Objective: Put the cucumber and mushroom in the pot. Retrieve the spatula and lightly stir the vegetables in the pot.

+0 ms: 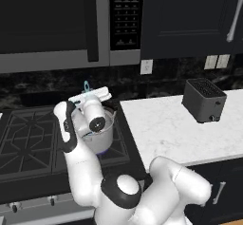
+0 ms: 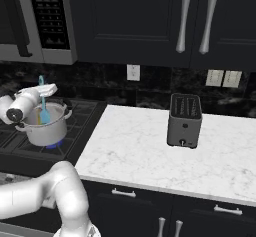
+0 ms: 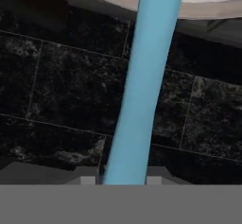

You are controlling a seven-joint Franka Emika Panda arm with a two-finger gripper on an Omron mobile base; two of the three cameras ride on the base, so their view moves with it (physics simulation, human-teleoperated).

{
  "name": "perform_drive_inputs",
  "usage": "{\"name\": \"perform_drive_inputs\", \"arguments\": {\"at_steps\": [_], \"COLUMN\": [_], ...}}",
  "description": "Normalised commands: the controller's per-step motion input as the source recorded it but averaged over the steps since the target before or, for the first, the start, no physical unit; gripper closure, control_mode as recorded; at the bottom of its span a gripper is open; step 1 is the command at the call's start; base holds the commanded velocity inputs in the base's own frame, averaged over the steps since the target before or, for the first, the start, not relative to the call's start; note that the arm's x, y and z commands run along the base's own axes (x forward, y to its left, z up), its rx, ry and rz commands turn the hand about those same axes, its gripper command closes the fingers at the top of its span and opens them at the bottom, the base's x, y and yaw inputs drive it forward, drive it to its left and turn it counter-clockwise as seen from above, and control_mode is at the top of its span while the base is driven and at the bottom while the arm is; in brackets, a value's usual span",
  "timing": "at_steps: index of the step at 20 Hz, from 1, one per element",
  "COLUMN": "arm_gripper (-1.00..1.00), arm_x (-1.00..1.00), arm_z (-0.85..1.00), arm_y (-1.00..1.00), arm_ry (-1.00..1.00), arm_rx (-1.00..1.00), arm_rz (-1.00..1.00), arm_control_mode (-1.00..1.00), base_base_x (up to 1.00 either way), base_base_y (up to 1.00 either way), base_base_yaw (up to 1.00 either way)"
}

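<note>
pot (image 2: 42,131) on stove holds spatula (image 2: 43,112) blade, gripped by tool (image 2: 46,90).

Crowded over the stove on the left, open counter on the right

The pot (image 2: 44,127) sits on the stove (image 1: 28,138) at the left, and the room above its mouth is taken by the gripper (image 2: 46,92), closed on the upright spatula (image 2: 43,112), with the arm's forearm across the pot's near side. The microwave (image 1: 66,20) hangs over the stove and caps the room above; the dark backsplash (image 3: 61,90) closes the far side. To the right the white counter (image 2: 130,146) lies wide open, its one obstacle the toaster (image 2: 184,120) standing near the far right, under the upper cabinets (image 2: 165,16).
</note>
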Motion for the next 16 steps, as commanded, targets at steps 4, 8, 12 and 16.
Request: {"name": "perform_drive_inputs", "arguments": {"at_steps": [4,8,12,16], "arm_gripper": [1.0,1.0,1.0,1.0], "arm_x": [0.0,0.01,0.0,0.08], "arm_z": [-0.09,-0.43,-0.69,-0.65], "arm_y": [-0.22,-0.19,-0.27,-0.27], "arm_ry": [-0.1,-0.05,-0.01,0.0], "arm_rx": [-0.15,-0.07,0.0,0.08], "arm_rz": [0.0,0.0,0.03,0.05], "arm_control_mode": [-1.0,-1.0,-1.0,-1.0], "base_base_x": [0.0,0.0,0.0,0.0], "base_base_y": [0.0,0.0,0.0,0.0], "base_base_yaw": [0.0,0.0,0.0,0.0]}}
